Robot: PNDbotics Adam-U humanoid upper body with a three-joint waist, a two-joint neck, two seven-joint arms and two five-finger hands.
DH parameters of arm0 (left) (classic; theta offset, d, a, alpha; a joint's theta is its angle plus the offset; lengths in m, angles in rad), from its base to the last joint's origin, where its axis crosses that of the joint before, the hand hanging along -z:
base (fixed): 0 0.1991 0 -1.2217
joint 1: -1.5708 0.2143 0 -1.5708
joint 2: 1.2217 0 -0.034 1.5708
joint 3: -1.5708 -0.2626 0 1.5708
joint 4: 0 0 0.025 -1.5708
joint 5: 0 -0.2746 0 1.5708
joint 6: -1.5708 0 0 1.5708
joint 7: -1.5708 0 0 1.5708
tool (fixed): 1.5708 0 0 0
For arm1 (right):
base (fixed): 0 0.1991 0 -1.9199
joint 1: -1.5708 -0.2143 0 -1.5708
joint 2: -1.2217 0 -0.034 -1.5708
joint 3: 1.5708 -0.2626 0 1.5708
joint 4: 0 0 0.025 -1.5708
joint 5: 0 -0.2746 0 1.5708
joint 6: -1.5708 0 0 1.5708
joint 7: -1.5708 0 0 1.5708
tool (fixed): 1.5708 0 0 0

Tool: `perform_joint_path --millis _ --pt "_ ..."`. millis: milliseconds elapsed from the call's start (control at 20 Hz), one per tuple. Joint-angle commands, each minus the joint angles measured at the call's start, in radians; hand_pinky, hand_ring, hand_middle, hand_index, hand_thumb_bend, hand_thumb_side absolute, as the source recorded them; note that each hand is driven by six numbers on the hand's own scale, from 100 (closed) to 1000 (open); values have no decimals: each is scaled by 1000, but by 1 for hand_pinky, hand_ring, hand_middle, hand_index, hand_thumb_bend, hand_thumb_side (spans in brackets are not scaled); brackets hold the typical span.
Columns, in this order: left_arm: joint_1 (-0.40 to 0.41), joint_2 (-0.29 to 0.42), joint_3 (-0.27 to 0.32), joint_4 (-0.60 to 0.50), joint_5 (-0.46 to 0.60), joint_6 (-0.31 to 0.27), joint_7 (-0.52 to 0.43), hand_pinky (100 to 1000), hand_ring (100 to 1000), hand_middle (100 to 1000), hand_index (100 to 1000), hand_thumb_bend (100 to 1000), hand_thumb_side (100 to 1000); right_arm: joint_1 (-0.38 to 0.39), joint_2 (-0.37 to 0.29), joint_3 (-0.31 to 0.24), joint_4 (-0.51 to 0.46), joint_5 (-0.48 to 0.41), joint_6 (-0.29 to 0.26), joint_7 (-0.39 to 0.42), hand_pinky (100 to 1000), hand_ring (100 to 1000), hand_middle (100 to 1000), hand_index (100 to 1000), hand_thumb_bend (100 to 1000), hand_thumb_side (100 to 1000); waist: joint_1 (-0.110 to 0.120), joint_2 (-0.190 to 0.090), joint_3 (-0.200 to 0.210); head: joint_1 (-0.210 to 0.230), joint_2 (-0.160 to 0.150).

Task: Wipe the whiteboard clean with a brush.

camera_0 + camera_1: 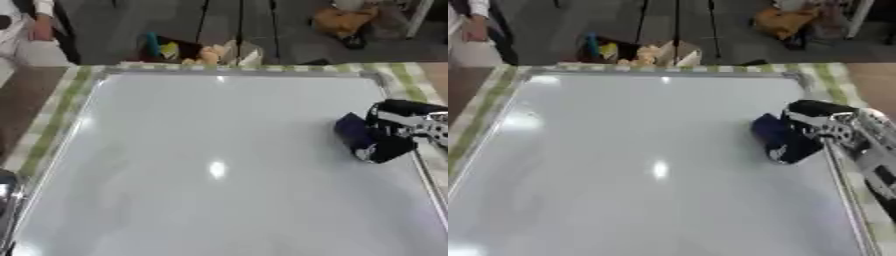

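A large whiteboard [210, 150] lies flat and fills most of both views; its surface looks blank, with light glare. At its right side my right hand [820, 125] is curled round a dark blue brush [772, 131] that rests on the board near the right frame. The arm enters from the right edge. A sliver of dark metal at the lower left edge may be my left arm [5, 192]; the left hand itself does not show.
A green checked cloth [52, 115] lies under the board and shows round its edges. Beyond the far edge sits an open box of coloured items [197, 50] on the floor. A person sits at the far left corner [31, 25].
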Motion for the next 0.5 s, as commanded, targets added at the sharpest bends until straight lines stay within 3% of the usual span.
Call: perform_joint_path --millis 50,500 --pt "-15 9 2 -17 5 -1 0 699 825 757 768 215 975 -12 -2 12 -16 15 -9 23 534 554 294 380 100 355 -2 -23 3 -3 -9" --pt "-16 9 5 -17 5 -1 4 700 824 757 768 216 974 -8 2 34 -47 3 -31 56 521 546 286 376 100 351 -5 -24 3 0 -1"
